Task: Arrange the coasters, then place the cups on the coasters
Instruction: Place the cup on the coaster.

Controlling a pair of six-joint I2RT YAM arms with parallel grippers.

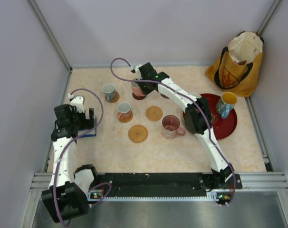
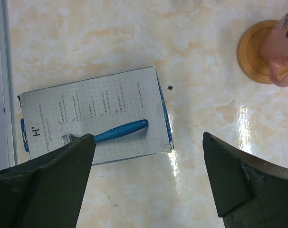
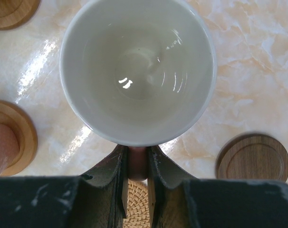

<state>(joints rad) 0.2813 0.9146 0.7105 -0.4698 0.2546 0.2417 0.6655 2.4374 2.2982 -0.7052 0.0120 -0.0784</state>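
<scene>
The right pincer [image 3: 137, 161] is clenched on the handle of a pink cup [image 3: 137, 71], white inside, at the far middle of the counter [image 1: 182, 152]. A dark coaster [image 1: 140, 97] shows at its base, but I cannot tell whether they touch. Near it, a blue-grey cup [image 1: 109, 91] and a second pink cup [image 1: 124, 111] each stand on a coaster. Two woven coasters [image 1: 154, 113] lie bare nearby. The left pincer [image 2: 148, 137] hangs released wide above a razor box [image 2: 87, 104] at the counter's left edge.
</scene>
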